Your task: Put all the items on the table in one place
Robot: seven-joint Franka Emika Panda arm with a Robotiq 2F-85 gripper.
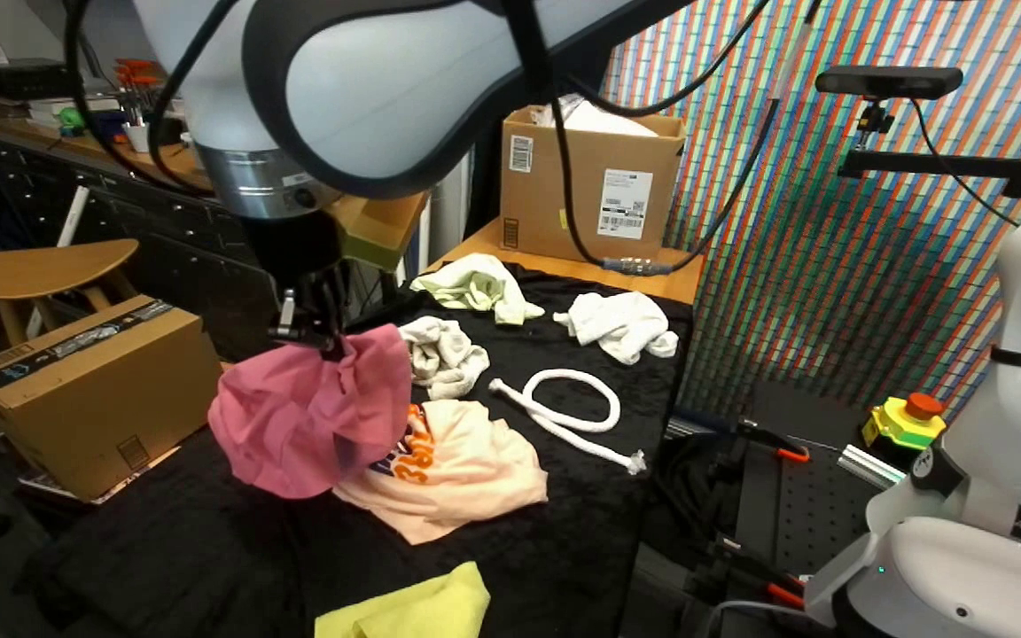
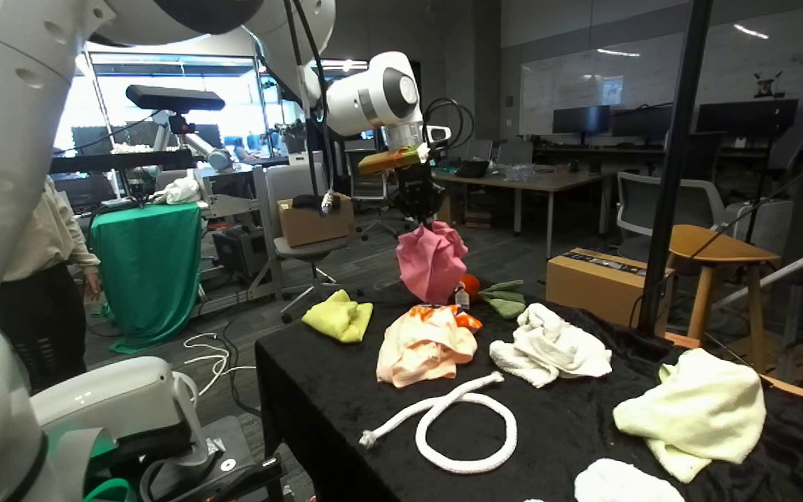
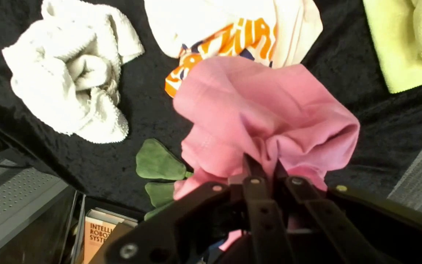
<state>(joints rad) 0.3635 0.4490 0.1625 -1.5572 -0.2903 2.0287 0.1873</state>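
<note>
Wrist view: the end effector (image 3: 262,159) pinches the pink cloth (image 3: 266,106) by one bunch, so its loose folds, I'd worry, could drag the cream cloth (image 3: 229,31).

bare table (image 2: 562,417) between rope (image 2: 470,466) and pale-green cloth (image 2: 694,411), dark post (image 2: 673,167) near edge

The tool (image 3: 263,160) pinches a gathered pink cloth (image 3: 240,99), which overlaps an orange-lettered cream cloth (image 3: 295,29) in view. A crumpled white towel (image 3: 42,84), green fabric leaves (image 3: 156,161) and a yellow-green cloth (image 3: 398,47) lie on the black-covered desk (image 3: 150,110); a book (image 3: 95,234) shows past its edge.
</note>
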